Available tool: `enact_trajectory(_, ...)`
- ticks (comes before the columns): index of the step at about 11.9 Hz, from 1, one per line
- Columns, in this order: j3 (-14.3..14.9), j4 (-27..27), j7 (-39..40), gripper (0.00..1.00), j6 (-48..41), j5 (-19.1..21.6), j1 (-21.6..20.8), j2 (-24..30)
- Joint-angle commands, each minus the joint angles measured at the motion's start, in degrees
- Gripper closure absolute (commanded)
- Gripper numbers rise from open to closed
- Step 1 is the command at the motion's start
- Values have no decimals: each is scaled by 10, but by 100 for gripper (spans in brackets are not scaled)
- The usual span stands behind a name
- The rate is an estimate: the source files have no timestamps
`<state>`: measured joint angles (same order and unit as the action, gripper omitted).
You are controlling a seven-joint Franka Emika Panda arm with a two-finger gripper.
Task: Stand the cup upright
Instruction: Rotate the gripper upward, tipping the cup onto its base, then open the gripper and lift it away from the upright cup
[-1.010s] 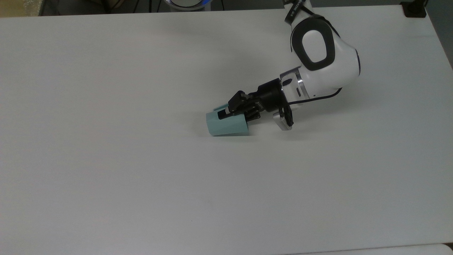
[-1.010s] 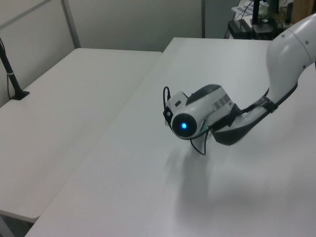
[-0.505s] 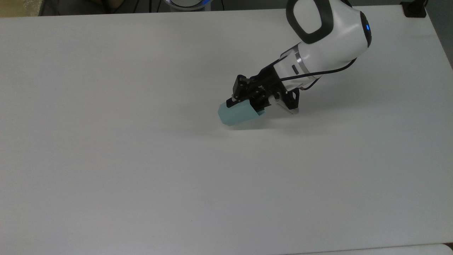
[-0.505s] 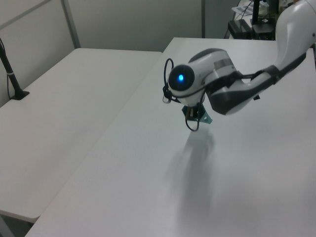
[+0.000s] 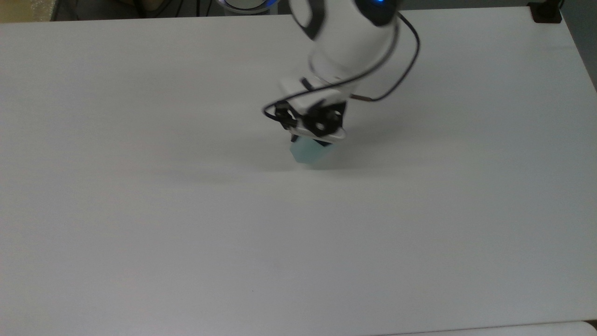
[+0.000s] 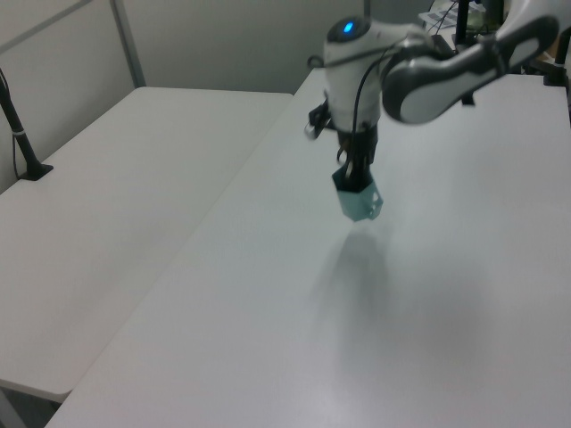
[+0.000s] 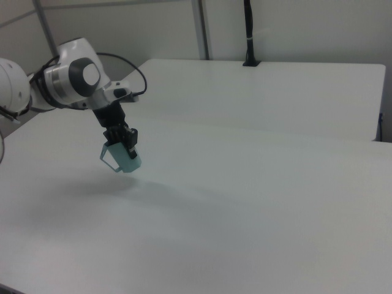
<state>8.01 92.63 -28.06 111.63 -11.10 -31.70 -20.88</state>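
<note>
Cup [image 7: 122, 160]: small pale teal plastic cup with flat faceted sides, hanging clear of the white desk [image 5: 140, 210], directly beneath the black two-finger gripper [image 7: 124, 146].
Place: hovering over the middle of the desk in the top view, nearer its far edge than its near edge, well apart from both side edges.
Grip: fingers clamping onto the cup's upper end, carrying its whole weight.
Long axis: tilting, not yet vertical; in the right view, leaning toward the right view's left.
Handle: thin loop projecting toward the right view's left.
Hand to cup: gripper above, cup below, shadow lying on the desk underneath.
Next, likely: swinging the axis fully vertical, then lowering onto the desk.
</note>
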Motion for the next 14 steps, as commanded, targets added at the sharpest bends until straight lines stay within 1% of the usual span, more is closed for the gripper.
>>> enact_trajectory(1, -12, 134, 43, 100, 36, 53, 41, 128)
enact_trajectory(3, -12, 240, 56, 100, 119, 65, 67, 184)
enact_trajectory(4, -12, 274, 70, 100, 148, 74, 90, 195)
enact_trajectory(6, -12, 285, 118, 100, 176, 127, 132, 189)
enact_trajectory(8, -12, 285, 126, 100, 203, 157, 154, 171)
enact_trajectory(10, -12, 283, 126, 100, 210, 160, 154, 145)
enact_trajectory(13, -12, 280, 125, 100, 213, 161, 155, 130)
enact_trajectory(14, -13, 280, 124, 100, 212, 171, 159, 131)
